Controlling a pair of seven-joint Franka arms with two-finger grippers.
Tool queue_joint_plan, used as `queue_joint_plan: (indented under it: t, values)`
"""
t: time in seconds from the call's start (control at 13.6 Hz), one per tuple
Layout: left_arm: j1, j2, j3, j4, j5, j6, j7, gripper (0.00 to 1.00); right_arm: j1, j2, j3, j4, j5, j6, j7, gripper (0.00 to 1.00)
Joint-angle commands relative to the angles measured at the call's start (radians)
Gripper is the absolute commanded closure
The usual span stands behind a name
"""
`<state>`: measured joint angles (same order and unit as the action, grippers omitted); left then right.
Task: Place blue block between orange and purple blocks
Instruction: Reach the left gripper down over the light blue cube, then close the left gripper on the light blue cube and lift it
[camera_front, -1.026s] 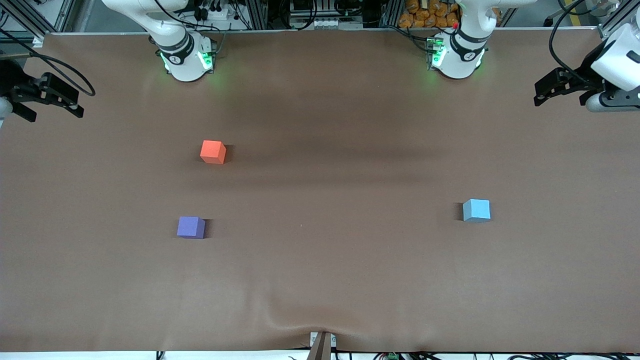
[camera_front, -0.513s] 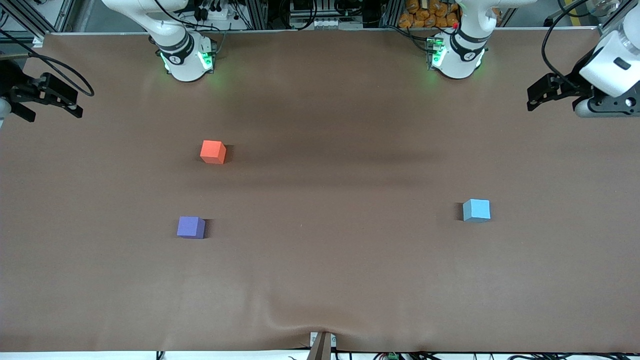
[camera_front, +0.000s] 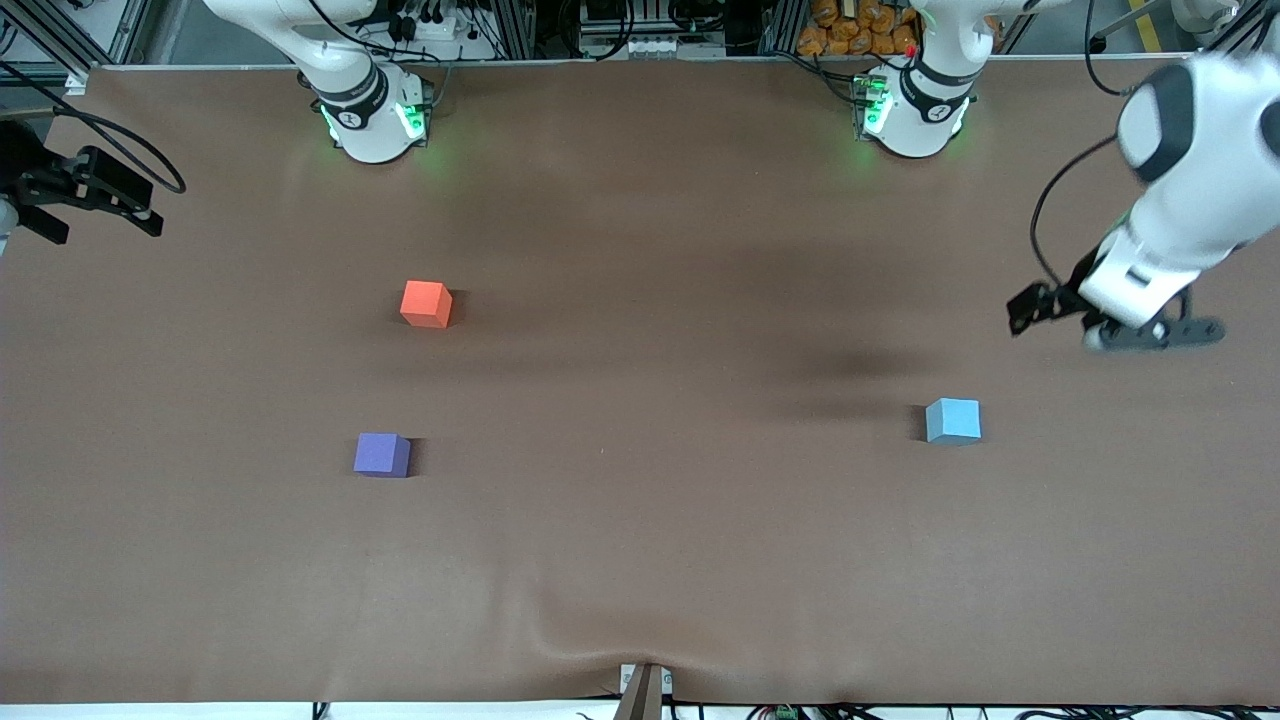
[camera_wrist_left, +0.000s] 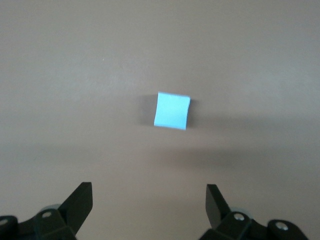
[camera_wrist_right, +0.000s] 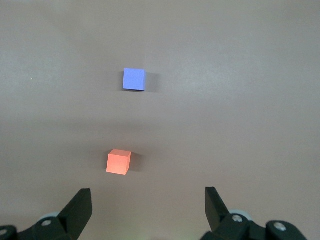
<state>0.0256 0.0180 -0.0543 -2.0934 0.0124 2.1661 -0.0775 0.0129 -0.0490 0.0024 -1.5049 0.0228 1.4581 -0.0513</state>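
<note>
The blue block (camera_front: 953, 420) sat on the brown bench (camera_front: 640, 560) toward the left arm's end, flat on one face and touching nothing, with bare surface open all round it. Measured from that block, the orange block (camera_front: 426, 303) lay well apart toward the right arm's end and farther from the front camera, and the purple block (camera_front: 382, 454) lay equally well apart toward that same end but slightly nearer the camera. Those two stood apart from each other with a clear gap between them.

The left tool (camera_front: 1030, 308) hung in the air over the bench, near the blue block and toward the left arm's end, its fingers (camera_wrist_left: 80, 202) spread wide and gripping nothing; in the left wrist view the block (camera_wrist_left: 171, 110) showed ahead of the gap. The right tool (camera_front: 95, 190) waited at the bench edge at the right arm's end, very far from the blue block, its fingers (camera_wrist_right: 79, 207) likewise spread and empty.
</note>
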Motion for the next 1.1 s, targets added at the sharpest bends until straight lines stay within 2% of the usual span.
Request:
queue_joint_plan:
  t: [0.0,0.29,0.66,1.03]
  values:
    - [0.005,0.136,-0.010,0.038,0.011,0.102,0.004,0.00,-0.010,0.003,0.002,0.011,0.008,-0.009,0.007,0.00]
    - [0.002,0.279,-0.012,0.101,0.011,0.156,0.013,0.00,-0.016,0.003,0.001,0.011,0.023,-0.009,0.007,0.00]
    - [-0.015,0.376,-0.012,0.133,0.009,0.193,0.013,0.00,-0.014,0.004,0.001,0.011,0.026,-0.009,0.007,0.00]
    - [-0.015,0.464,-0.012,0.135,0.011,0.291,0.015,0.00,-0.014,0.004,0.001,0.011,0.026,-0.007,0.007,0.00]
